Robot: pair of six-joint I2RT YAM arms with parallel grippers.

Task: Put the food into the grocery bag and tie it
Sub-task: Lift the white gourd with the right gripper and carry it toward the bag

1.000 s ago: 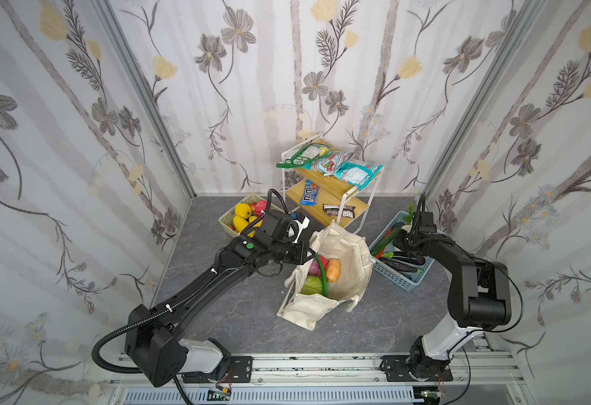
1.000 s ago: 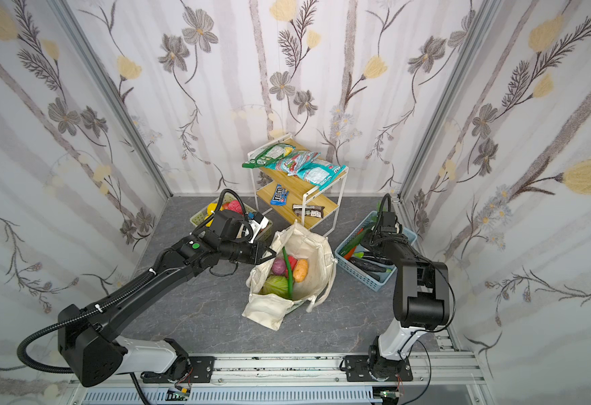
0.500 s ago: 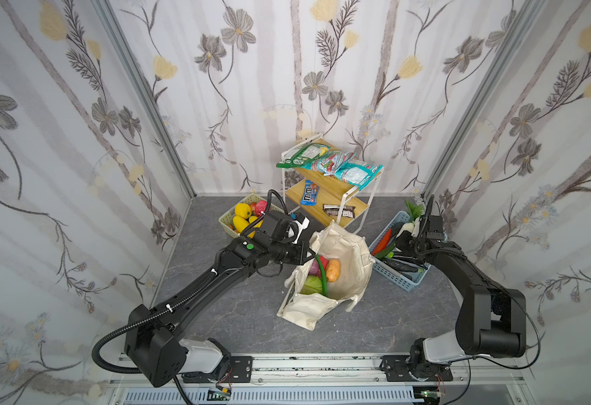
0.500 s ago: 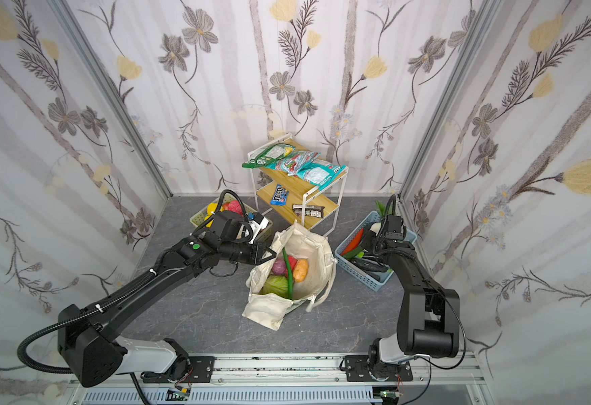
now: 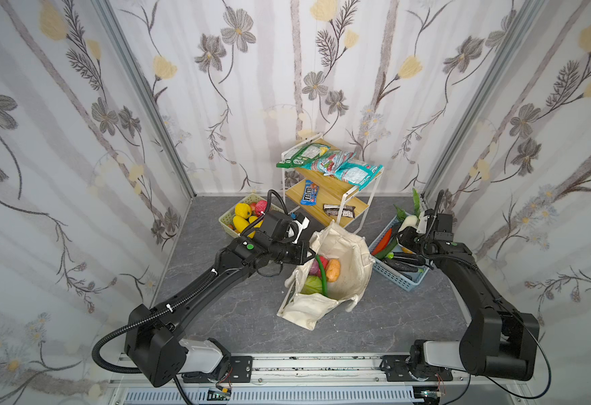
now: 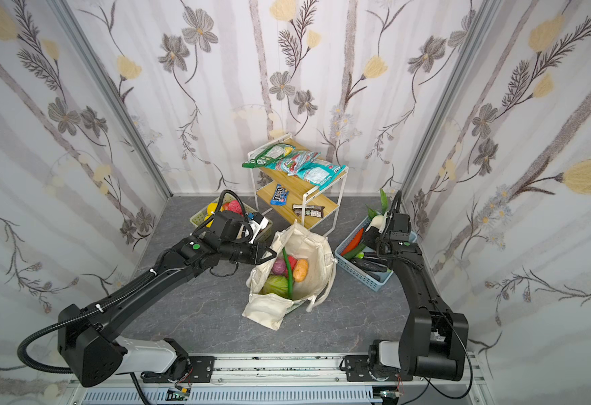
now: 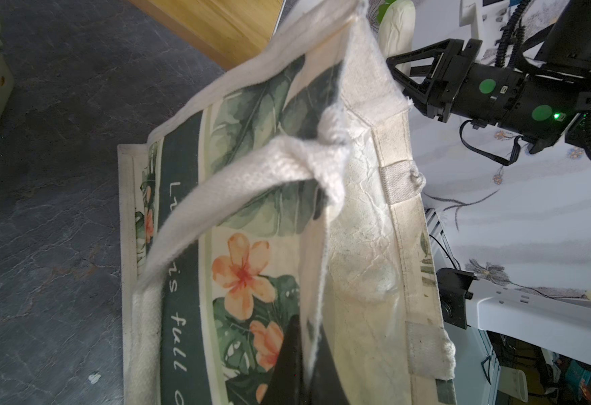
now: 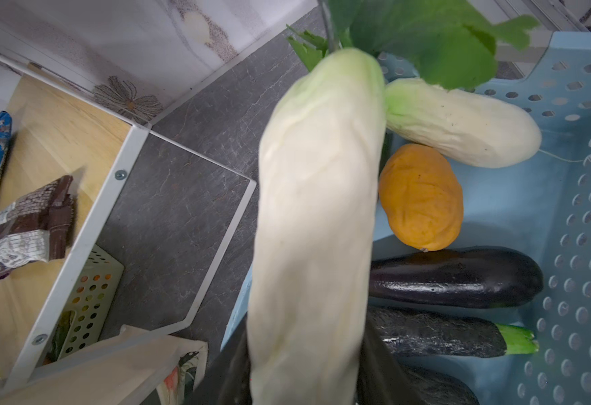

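Grey veined tabletop, perhaps stone, under grocery bag; floral-papered walls.

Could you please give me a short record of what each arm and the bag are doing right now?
left tool: shut on the grocery bag rim, holding its mouth open
right tool: shut on a white radish, held above the blue basket edge
bag contents: green cabbage, orange piece, others
bag state: open, not yet tied
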